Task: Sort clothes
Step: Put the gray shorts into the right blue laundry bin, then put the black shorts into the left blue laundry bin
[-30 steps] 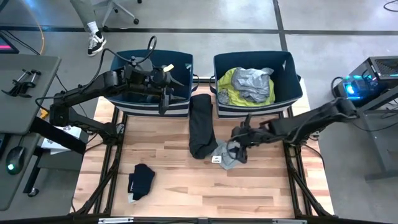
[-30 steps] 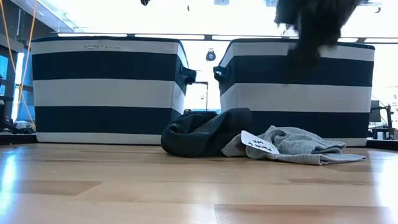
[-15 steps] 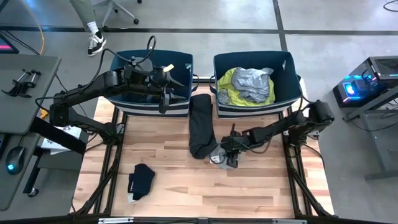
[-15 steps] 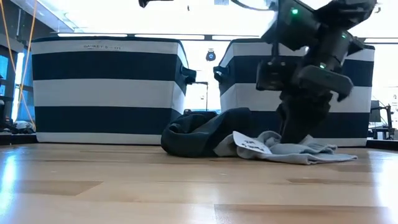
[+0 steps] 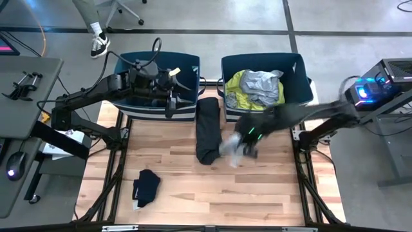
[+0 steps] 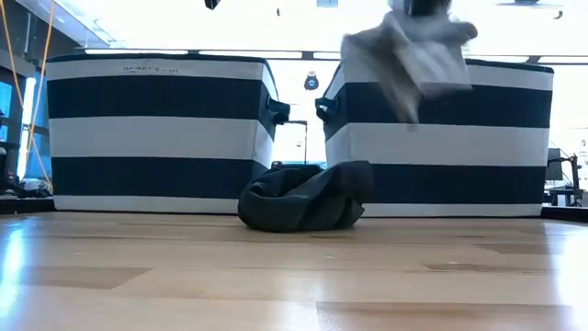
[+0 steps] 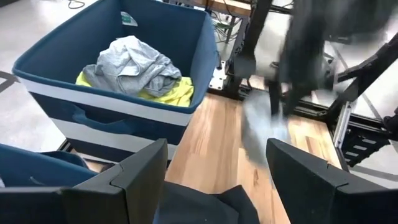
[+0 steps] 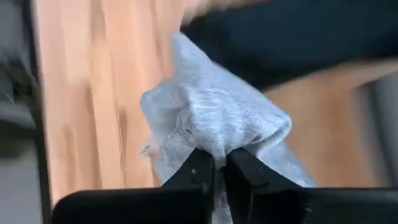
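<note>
Low view: glossy wooden table [image 6: 184, 285]; bright room

- I see two dark blue, white-striped bins, the left bin [image 5: 156, 106] and the right bin [image 5: 299, 71], along the worktop's [image 5: 187, 193] far edge.
- Beyond the far left corner, a person's shoe [image 5: 99, 44] rests on the floor.

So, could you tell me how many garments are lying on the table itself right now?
2: a black one draped from the gap between the bins onto the table, and a navy one near the front left. Any others underneath would be hidden.
</note>
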### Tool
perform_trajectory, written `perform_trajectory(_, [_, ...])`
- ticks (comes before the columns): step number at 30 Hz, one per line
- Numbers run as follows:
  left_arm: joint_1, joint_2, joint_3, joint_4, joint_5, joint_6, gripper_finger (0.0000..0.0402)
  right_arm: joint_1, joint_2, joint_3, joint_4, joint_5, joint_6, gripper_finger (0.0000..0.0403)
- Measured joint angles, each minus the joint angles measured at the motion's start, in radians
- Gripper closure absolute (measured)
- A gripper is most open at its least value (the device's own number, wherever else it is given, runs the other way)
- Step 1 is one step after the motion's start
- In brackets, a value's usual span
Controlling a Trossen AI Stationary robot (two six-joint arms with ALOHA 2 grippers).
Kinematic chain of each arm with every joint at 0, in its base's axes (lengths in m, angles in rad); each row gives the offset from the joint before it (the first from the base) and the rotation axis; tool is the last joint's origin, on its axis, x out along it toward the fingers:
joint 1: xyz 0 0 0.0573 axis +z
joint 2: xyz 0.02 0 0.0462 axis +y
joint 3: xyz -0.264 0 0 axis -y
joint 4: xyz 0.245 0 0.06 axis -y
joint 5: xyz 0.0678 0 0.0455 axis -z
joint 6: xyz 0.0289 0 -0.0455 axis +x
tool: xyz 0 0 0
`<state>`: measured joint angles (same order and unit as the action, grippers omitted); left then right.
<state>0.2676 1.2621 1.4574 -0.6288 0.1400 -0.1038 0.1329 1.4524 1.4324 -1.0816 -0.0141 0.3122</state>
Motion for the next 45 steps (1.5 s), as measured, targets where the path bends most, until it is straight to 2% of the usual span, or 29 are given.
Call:
perform_trajectory(2, [-0.007,0.000,0.000,0.001,-0.004,0.000,0.0145,-0.046,-0.044,0.125,-0.084,0.089,-0.018,0.0399])
perform_trajectory(5, [-0.011,0.000,0.000,0.008,-0.004,0.000,0.0145,-0.123,-0.075,0.285,-0.154,0.304,-0.034,0.0399])
perform_trajectory(8, [-0.015,0.000,0.000,0.007,-0.018,0.000,0.0145,-0.235,-0.091,0.424,-0.233,0.512,-0.059,0.0400])
perform_trajectory(10, [-0.016,0.000,0.000,0.007,-0.019,0.000,0.0145,-0.335,-0.095,0.477,-0.275,0.591,-0.089,0.0400])
perform_trajectory(12, [-0.016,0.000,0.000,0.007,-0.020,0.000,0.0145,-0.450,-0.094,0.487,-0.272,0.574,-0.133,0.0400])
perform_trajectory(14, [-0.016,0.000,0.000,0.007,-0.020,0.000,0.0145,-0.569,-0.091,0.454,-0.255,0.481,-0.161,0.0400])
perform_trajectory(17, [-0.016,0.000,0.000,0.007,-0.022,0.000,0.0145,-0.719,-0.075,0.335,-0.213,0.340,-0.175,0.0400])
perform_trajectory(19, [-0.016,0.000,0.000,0.007,-0.023,0.000,0.0145,-0.791,-0.063,0.221,-0.172,0.291,-0.177,0.0400])
perform_trajectory(24, [-0.017,0.000,0.000,0.006,-0.023,0.000,0.0145,-0.879,-0.007,-0.118,0.048,0.259,-0.146,0.0383])
perform_trajectory(26, [-0.020,0.000,0.000,0.002,-0.024,0.000,0.0145,-0.904,0.021,-0.226,0.127,0.241,-0.101,0.0363])
perform_trajectory(29, [-0.022,0.000,0.000,-0.006,-0.023,-0.007,0.0145,-0.942,0.066,-0.312,0.187,0.204,-0.038,0.0319])
perform_trajectory(33, [-0.023,0.000,0.000,-0.024,-0.024,-0.019,0.0145,-0.969,0.072,-0.289,0.128,0.177,-0.024,0.0249])
perform_trajectory(37, [-0.026,0.000,0.000,-0.042,-0.024,-0.019,0.0145,-0.964,0.026,-0.157,-0.005,0.185,-0.002,0.0202])
perform_trajectory(42, [-0.026,0.000,0.000,-0.041,-0.024,-0.015,0.0145,-0.921,-0.052,0.042,-0.101,0.181,0.034,0.0177])
perform_trajectory(45, [-0.026,0.000,0.000,-0.041,-0.024,-0.007,0.0145,-0.829,-0.105,0.103,-0.094,0.164,0.049,0.0176])
